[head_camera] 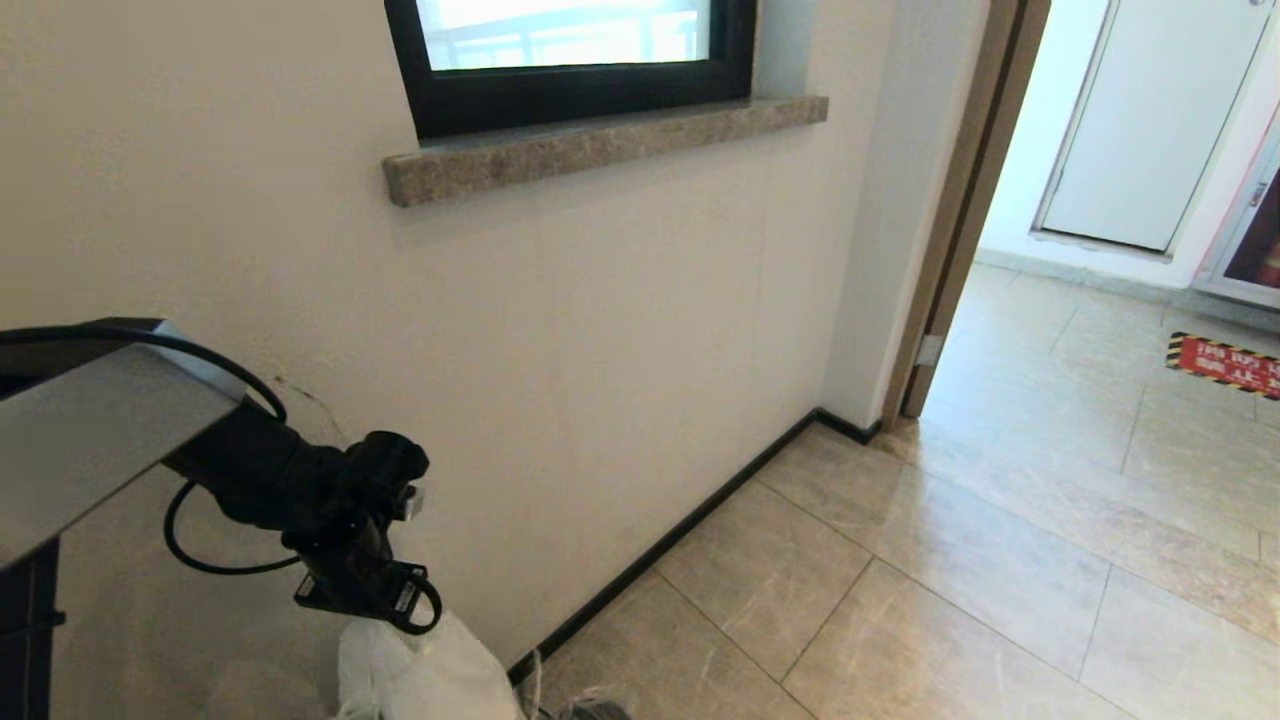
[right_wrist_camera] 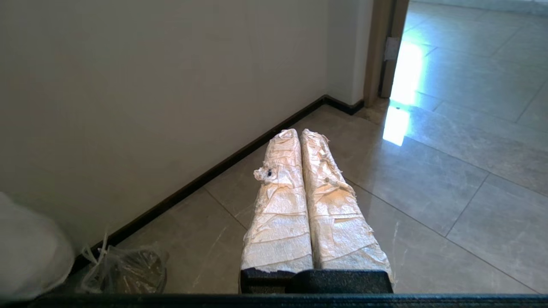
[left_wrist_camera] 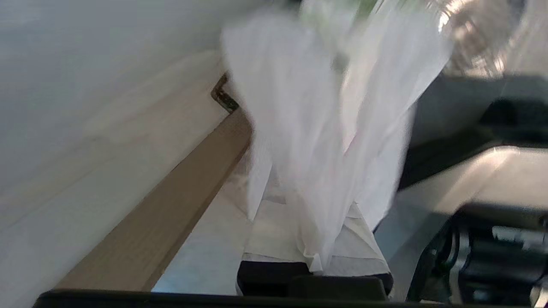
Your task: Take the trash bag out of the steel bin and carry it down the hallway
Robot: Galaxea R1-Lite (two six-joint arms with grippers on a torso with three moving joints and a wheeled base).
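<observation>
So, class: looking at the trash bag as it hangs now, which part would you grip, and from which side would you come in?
Grip the gathered neck at the top of the trash bag, coming from above. The thin plastic bunches into a narrow bundle there, while the bulging body hangs below, too wide and slack. The left gripper is shut on that neck already, which seems the sound choice.

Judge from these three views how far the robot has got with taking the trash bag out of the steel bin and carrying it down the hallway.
Done: the trash bag hangs from the left end effector, shut on its gathered top, clear of the see-through plastic bag visible by the skirting. In hand: the bag hangs beside the cream wall. Left: the carry across the hallway tiles toward the open doorway. The right end effector is shut, empty.
</observation>
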